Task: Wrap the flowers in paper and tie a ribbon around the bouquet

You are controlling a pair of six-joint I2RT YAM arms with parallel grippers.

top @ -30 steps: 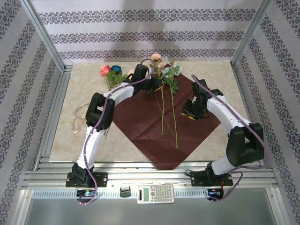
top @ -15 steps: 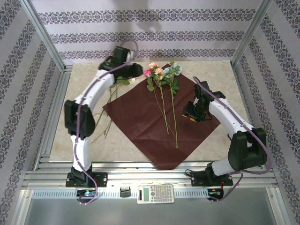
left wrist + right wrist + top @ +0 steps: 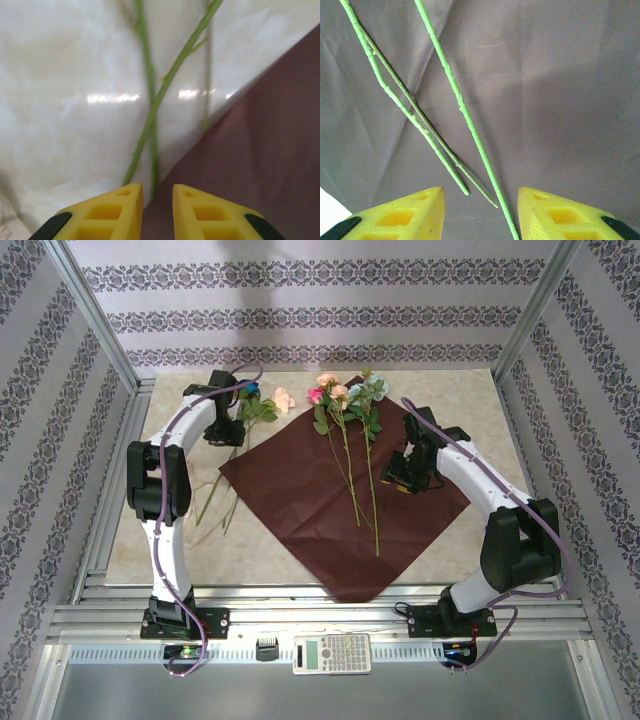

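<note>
"While the left arm point(image 3: 160, 480) reaches to the far left of the table point(image 3: 135, 540), where does the left gripper point(image 3: 223, 432) sit?" asks Ana.

"Above the stray flowers point(image 3: 262, 405)," says Tom. "They lie on bare marble just off the left corner of the paper point(image 3: 300, 490), a teal head and a peach head at the far end, thin stems trailing toward the near edge. Seen from the wrist, the yellow fingers point(image 3: 115, 210) stand nearly together, a thin slit between them. Two green stems cross on the marble and run down to that slit; whether one is pinched cannot be told."

"And the paper?"

"Flat in the middle of the table, set like a diamond, its dull maroon-brown face up. The main flowers point(image 3: 345, 400) rest on it: pink, peach and pale blue heads by its far corner, three long stems running toward the near side."

"The right gripper point(image 3: 400, 480)?"

"It hovers over the right half of the paper, just beside those stems. Its fingers point(image 3: 405, 215) stand well apart, gripping nothing. Below, the stem ends lie loose on the sheet, one running down into the gap, two thinner ones stopping near the finger at the left of that view."
</note>
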